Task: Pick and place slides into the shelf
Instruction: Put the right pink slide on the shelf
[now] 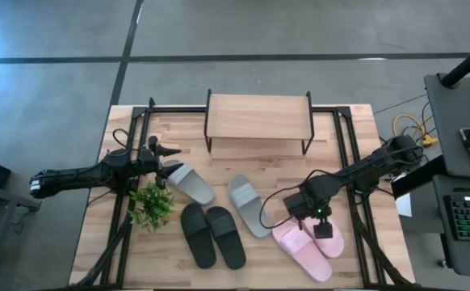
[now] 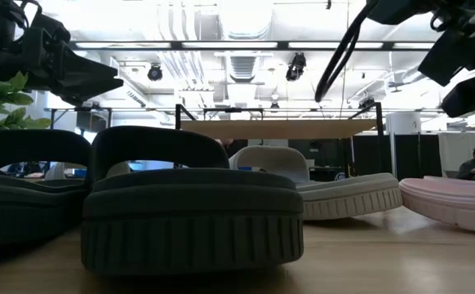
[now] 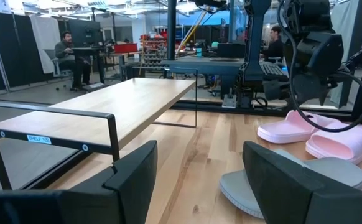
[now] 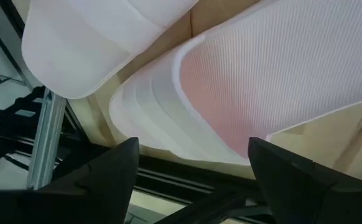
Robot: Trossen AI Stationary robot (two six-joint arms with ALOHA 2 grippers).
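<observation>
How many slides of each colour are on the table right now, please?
Pale pink slides: 2
Black slides: 2
Grey slides: 2
Total: 6, all on the tabletop; none on the shelf yet.

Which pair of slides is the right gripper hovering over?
The pale pink pair: the right gripper hangs open directly above it; the black and grey pairs lie farther left.
</observation>
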